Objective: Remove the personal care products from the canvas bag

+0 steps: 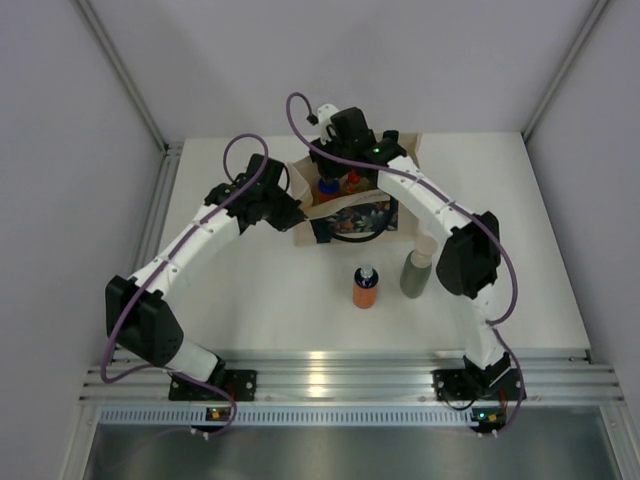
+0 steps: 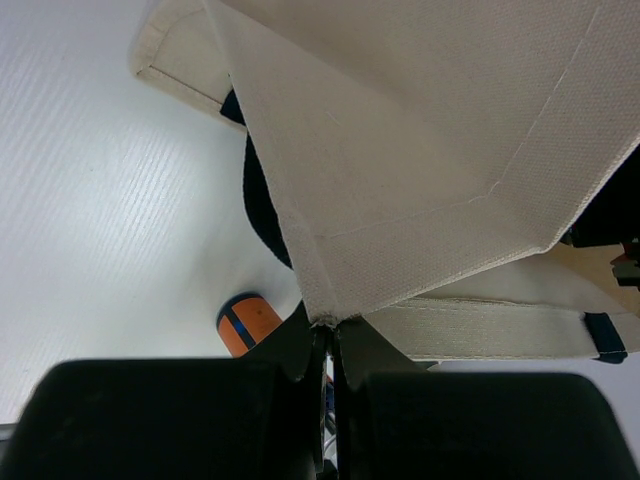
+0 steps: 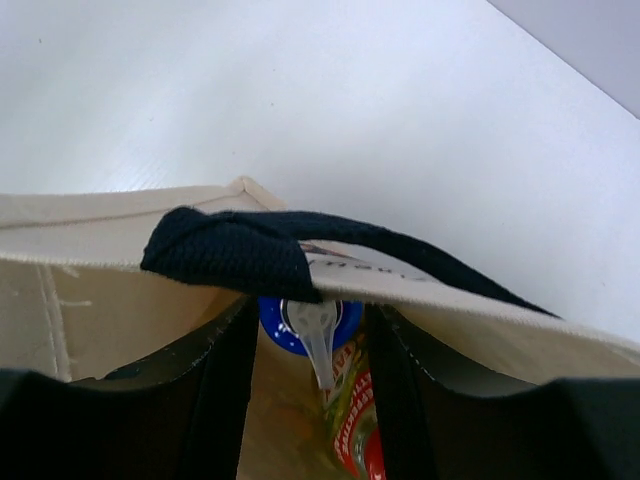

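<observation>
Meanwhile left gripper clamps canvas bag; right gripper, open-jawed, straddles blue-topped bottle.

One canvas bag, two bottles outside it, perhaps two inside.

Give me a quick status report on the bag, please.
Left gripper shut on canvas bag edge. Right gripper astride blue-topped bottle inside, grip unclear. Black handle hanging down outside bag's front.

Left arm and right arm: white link shells, black joint housings, black bases. Purple cable loops off each. Pincer fingers matte black. Green light on right wrist.
</observation>
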